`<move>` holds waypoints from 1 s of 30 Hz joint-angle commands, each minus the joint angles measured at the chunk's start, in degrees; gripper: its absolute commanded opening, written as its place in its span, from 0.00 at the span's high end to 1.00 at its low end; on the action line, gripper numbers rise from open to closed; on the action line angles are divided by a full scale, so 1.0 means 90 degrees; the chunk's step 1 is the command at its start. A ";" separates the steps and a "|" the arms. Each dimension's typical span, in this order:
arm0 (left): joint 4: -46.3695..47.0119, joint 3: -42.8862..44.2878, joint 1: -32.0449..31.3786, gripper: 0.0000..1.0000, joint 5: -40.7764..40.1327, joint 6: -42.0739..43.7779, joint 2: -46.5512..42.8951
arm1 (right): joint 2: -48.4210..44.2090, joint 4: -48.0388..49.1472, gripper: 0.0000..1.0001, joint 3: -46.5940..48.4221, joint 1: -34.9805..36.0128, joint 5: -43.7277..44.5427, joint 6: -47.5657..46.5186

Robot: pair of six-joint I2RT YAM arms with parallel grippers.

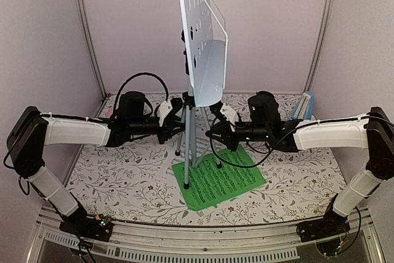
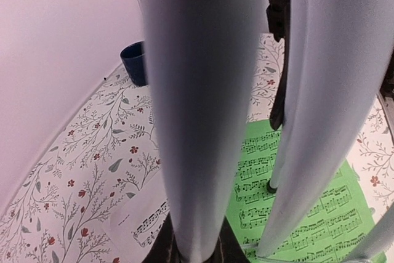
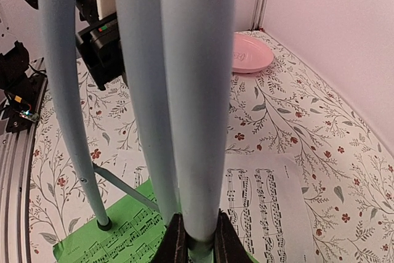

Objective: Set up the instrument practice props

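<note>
The music stand point(image 1: 206, 47) stands upright at the table's point(image 1: 123, 177) centre on its silver tripod point(image 1: 191, 140). The tripod's near feet rest on the green sheet-music page point(image 1: 228, 183). A white sheet-music page point(image 3: 265, 207) lies flat just beside the green one.

The left arm point(image 1: 74, 130) and right arm point(image 1: 332, 133) reach inward, roughly level, from either side. The tripod stands between them.

- Left gripper point(image 2: 192, 247): clamped on a tripod leg, tube pinched between both fingers.
- Right gripper point(image 3: 194, 238): clamped likewise on a leg from the right.

The metronome point(image 1: 306, 106) sits far right, apart from both grippers. A dark blue mug point(image 2: 134, 63) and a pink plate point(image 3: 249, 53) stand by the walls.
</note>
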 commanded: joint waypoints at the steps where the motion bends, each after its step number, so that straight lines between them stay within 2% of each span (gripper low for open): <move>1: 0.0558 0.0430 0.0743 1.00 -0.0849 -0.0059 -0.0150 | -0.0477 -0.0375 1.00 0.0080 -0.0221 0.0327 -0.0287; 11: 0.0557 0.0715 0.0986 1.00 -0.1138 0.0095 -0.0067 | -0.0675 -0.0497 1.00 0.0246 -0.0671 0.0700 -0.0583; 23: 0.0305 0.1107 0.1517 1.00 -0.1125 0.0200 0.0136 | -0.0835 -0.0591 1.00 0.0326 -0.1304 0.0679 -0.0758; 30: -0.0272 0.1803 0.1723 1.00 -0.1033 0.0370 0.0499 | -0.0660 -0.0584 1.00 0.0383 -0.1715 0.0474 -0.0738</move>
